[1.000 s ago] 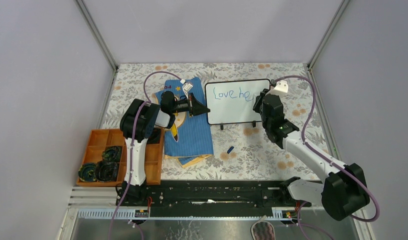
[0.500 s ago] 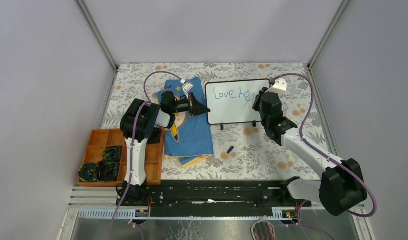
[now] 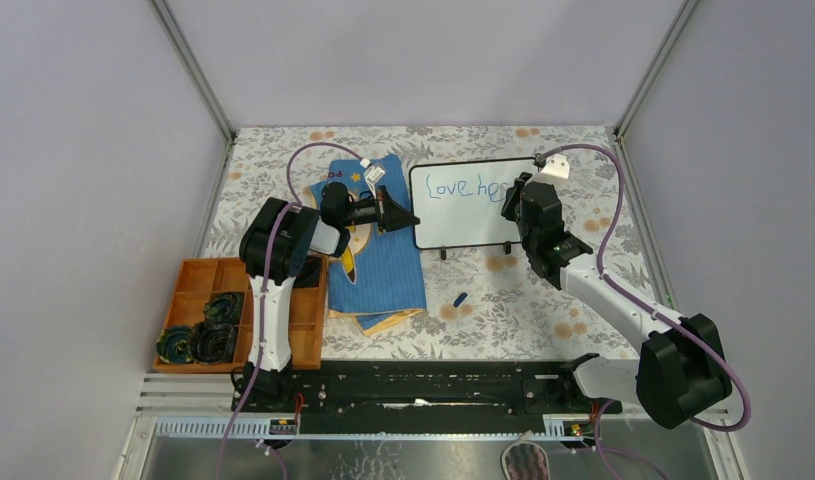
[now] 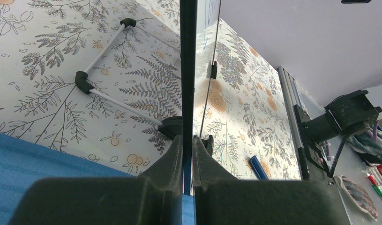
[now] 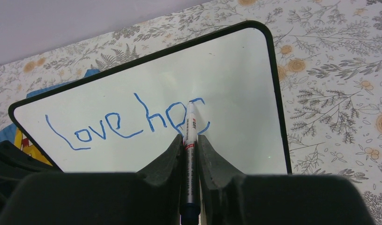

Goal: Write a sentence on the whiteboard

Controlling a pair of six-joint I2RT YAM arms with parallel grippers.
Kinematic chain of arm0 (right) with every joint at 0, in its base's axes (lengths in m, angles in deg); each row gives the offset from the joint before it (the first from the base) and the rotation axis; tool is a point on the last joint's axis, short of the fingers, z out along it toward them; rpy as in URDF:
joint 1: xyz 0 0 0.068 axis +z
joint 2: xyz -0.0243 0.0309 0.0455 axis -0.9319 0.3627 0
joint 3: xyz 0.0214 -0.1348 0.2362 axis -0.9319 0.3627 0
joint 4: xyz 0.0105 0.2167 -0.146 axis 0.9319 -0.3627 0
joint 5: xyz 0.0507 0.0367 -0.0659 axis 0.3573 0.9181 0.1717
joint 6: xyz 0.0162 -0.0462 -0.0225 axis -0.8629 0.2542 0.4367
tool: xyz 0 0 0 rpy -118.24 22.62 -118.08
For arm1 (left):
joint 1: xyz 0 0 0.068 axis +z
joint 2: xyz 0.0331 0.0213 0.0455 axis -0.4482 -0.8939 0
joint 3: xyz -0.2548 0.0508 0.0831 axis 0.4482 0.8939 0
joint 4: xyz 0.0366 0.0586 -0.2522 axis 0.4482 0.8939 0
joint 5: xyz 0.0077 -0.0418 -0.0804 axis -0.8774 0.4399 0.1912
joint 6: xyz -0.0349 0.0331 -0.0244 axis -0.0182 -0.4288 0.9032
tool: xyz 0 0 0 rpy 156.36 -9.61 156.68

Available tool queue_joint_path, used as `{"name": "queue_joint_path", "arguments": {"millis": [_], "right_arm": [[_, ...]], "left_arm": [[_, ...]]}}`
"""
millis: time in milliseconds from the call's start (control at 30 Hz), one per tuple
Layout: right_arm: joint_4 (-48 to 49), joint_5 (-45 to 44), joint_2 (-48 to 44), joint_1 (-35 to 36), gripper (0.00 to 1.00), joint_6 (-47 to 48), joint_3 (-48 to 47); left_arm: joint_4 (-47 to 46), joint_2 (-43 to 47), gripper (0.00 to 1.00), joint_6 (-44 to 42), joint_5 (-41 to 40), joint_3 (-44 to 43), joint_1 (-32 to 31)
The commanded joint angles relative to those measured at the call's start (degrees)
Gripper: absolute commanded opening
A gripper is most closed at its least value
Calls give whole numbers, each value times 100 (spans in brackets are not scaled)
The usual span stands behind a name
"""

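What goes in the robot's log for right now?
left tool: grips whiteboard edge | right tool: grips marker, tip on whiteboard | sentence: unfinished

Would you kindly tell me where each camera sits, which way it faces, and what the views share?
Top external: above and behind the bases, looking down on the table; both arms show.
Left wrist: on the left end effector, looking along the whiteboard's edge; its fingers pinch it.
Right wrist: on the right end effector, facing the board's front; its fingers hold a marker at the writing.
Shared: all three show the whiteboard; top and left wrist share a small blue object.
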Motion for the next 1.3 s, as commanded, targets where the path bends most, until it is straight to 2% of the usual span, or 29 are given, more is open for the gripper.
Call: {"name": "queue_joint_path", "arguments": {"millis": [0,1267], "right_arm": [[151,208,54,-41,0,-19,-123],[-412,-245,-216,-84,0,-35,-54]], "left_arm": [[551,-42,0,-323,-84,156,35],[609,-9,0,-364,-108,164,27]]}}
